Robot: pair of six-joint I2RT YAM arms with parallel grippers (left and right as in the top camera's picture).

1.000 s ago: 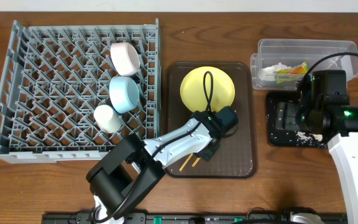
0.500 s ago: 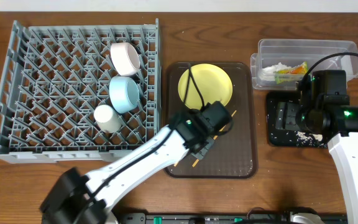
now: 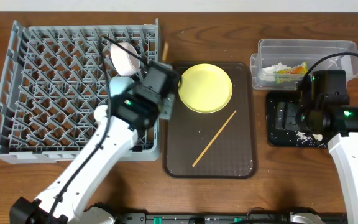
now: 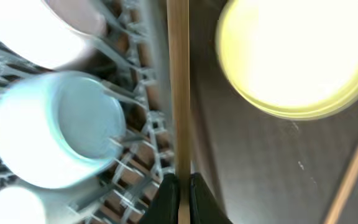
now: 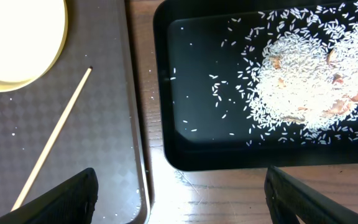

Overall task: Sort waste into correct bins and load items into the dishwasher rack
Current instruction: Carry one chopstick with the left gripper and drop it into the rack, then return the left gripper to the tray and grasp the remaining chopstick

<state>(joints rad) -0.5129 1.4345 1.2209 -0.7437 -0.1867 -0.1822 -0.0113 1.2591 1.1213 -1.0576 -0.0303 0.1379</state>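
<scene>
Setting: robotics lab test station, laid out as a dish-clearing corner.
Evidence:
- Wood-grain bench (image 3: 229, 37) set against a plain pale wall (image 3: 229, 6).
- Two white-and-black robot arms, left arm (image 3: 98, 155) and right arm (image 3: 353, 155), rising from the near edge.
- Black mounting rail (image 3: 185, 219) along that edge.

Kitchen props only:
- Grey dishwasher rack (image 3: 48, 93).
- Brown serving tray (image 3: 229, 155).
- Clear tub (image 3: 328, 48).
- Black tray (image 5: 197, 93) strewn with rice.

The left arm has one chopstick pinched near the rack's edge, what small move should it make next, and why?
Probably shift the left gripper sideways over the dishwasher rack, then lower and release. It is shut on a chopstick that hangs along the rack's right edge, beside the light blue bowl, not yet among the pegs. The other chopstick lies on the brown tray.
</scene>
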